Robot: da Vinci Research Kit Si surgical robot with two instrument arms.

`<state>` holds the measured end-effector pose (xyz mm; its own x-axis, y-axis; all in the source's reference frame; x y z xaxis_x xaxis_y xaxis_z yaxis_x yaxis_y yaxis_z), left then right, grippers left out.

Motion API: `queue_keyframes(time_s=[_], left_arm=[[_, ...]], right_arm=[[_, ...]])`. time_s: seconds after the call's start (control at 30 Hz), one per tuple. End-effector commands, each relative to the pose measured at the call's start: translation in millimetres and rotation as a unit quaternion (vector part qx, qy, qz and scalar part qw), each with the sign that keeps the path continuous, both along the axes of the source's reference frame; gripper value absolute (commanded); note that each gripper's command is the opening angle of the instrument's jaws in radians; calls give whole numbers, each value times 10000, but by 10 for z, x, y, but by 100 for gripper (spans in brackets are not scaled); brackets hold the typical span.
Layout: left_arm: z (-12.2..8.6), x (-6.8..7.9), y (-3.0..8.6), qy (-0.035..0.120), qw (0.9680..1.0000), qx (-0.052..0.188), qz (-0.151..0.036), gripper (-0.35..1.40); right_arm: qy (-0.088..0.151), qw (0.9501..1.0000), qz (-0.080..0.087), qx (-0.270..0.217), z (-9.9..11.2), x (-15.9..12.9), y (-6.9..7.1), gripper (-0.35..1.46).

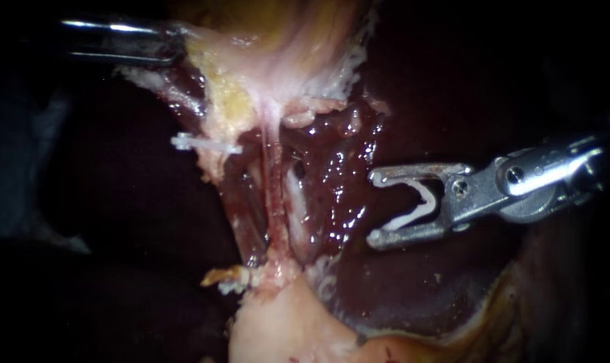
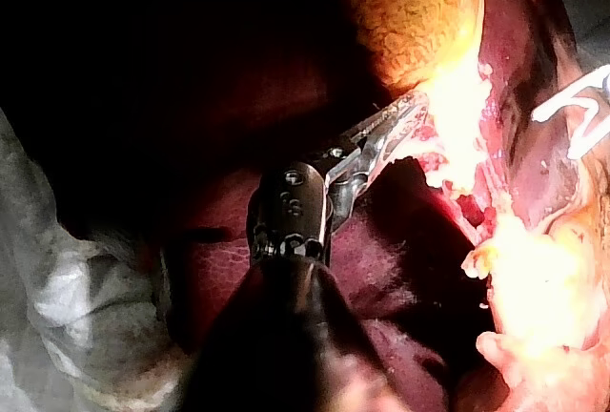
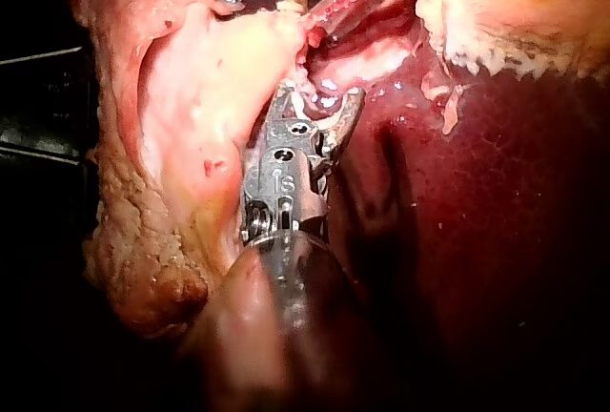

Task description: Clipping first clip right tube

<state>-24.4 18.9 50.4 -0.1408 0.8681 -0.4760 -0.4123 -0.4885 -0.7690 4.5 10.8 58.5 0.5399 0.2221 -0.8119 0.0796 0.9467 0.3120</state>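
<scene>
The left instrument (image 1: pixel 167 44) comes in at the top left, and its jaws grip the gallbladder (image 1: pixel 285 40) at the edge. The right tube (image 1: pixel 293 202) runs down the middle, in front of the liver (image 1: pixel 338 188). The right instrument (image 1: pixel 374 207) is to the right of the tube, not touching it. It holds a clip (image 1: pixel 427 199) between its jaws. Another clip (image 1: pixel 204 143) sits left of the tube.

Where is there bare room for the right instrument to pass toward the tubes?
Free: the glistening dark red liver between the right instrument, holding an open white clip, and the reddish-pink right tube. Crowded: past the pink right tube, around the other white clip.
</scene>
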Motion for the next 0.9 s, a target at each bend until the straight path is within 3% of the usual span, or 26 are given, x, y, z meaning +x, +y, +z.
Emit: queue_keyframes(time_s=[0.03,0.2,0.3,0.33,0.47,0.77,0.9], left_arm=[[0,0,-1,-7,10000,-6,-8,-35],[1,-4,-2,3,10000,-14,-22,-35],[2,-4,-3,6,10000,-16,-24,-35],[2,-5,-3,6,10000,-17,-25,-35],[2,-5,-4,9,10000,-19,-28,-35],[3,-7,-5,24,10000,-29,-45,-35],[4,-7,-5,25,10000,-31,-47,-35]], right_arm=[[34,10000,22,4,-1,0,0,50],[133,9997,158,92,-3,14,-3,50],[300,9983,288,408,-2,27,-6,50],[372,9974,262,550,-1,32,-7,50],[415,9955,343,783,5,44,-10,50],[445,9928,416,1031,43,63,-23,50],[578,9896,448,1240,60,70,-28,50]])
